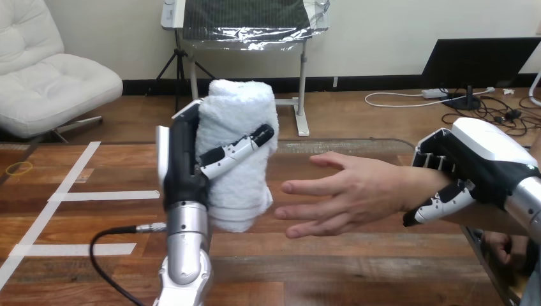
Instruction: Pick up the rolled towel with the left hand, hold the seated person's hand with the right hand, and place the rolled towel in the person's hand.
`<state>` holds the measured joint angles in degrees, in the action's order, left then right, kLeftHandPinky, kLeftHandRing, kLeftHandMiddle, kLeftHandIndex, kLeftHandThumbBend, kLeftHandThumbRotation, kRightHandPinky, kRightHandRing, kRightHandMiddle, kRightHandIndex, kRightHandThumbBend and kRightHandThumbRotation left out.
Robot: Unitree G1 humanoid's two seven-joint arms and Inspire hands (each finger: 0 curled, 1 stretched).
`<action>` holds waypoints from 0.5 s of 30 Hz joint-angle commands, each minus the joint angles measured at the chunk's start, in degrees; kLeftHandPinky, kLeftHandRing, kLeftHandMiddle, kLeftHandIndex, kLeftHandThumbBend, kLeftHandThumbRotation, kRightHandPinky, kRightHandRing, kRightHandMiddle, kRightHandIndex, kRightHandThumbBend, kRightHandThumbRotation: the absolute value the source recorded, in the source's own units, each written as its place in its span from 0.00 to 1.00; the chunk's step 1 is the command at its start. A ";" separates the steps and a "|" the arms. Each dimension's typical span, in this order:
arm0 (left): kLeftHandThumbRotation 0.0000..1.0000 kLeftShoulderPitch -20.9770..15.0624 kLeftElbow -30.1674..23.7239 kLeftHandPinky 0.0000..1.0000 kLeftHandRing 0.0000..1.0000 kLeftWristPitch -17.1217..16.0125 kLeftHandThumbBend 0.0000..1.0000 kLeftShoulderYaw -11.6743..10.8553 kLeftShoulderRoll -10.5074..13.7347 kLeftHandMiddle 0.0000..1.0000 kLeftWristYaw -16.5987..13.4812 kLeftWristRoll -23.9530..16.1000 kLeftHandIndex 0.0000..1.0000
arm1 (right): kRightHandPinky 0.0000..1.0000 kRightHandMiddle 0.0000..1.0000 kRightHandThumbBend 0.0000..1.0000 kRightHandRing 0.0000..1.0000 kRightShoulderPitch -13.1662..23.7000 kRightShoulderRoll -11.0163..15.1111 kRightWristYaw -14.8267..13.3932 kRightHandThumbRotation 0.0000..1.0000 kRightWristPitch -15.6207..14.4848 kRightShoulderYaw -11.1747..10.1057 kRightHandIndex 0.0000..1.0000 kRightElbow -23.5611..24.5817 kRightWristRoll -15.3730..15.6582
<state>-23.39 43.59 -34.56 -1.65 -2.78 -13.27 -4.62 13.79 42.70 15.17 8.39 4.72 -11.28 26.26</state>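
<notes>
My left hand [182, 159] holds a white rolled towel [239, 127] upright above the table, fingers and thumb curled round it. The person's hand [348, 194] reaches in from the right, open, palm facing away from me, fingers spread toward the towel with a small gap between. My right hand [469, 169] is at the person's wrist [421, 188], fingers behind it and thumb across its near side, shut on the wrist.
The wooden table [319, 268] carries white tape lines [105, 196] at the left. A black cable [105, 245] runs to my left forearm. A yellow ring [19, 168] lies near the table's far left.
</notes>
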 commanded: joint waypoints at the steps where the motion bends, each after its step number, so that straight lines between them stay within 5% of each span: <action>1: 0.00 -9.93 4.36 0.21 0.28 -3.93 0.53 -1.13 -2.01 0.36 0.92 2.25 0.38 | 0.24 0.34 0.86 0.28 5.67 -2.23 -0.30 0.16 -1.26 0.00 0.35 0.15 -0.53; 6: 0.00 -11.97 7.76 0.22 0.28 -5.08 0.54 -1.04 -2.45 0.36 -0.25 1.58 0.39 | 0.24 0.34 0.86 0.28 6.09 -2.69 0.55 0.18 -2.73 0.34 0.35 0.93 -0.25; 9: 0.00 -13.00 8.99 0.22 0.28 -5.79 0.55 -1.80 -3.72 0.36 2.44 4.19 0.39 | 0.24 0.35 0.86 0.29 6.27 -2.82 -0.05 0.18 -1.83 0.55 0.35 0.72 0.26; 15: 0.00 -15.07 11.50 0.22 0.29 -6.19 0.56 -2.24 -5.46 0.36 3.08 5.44 0.39 | 0.24 0.35 0.87 0.29 6.59 -3.47 0.20 0.18 -2.29 0.64 0.35 1.11 0.09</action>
<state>-27.74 53.21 -36.53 -2.93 -5.84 -11.44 -0.85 14.71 41.82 15.82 7.88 5.50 -10.50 26.96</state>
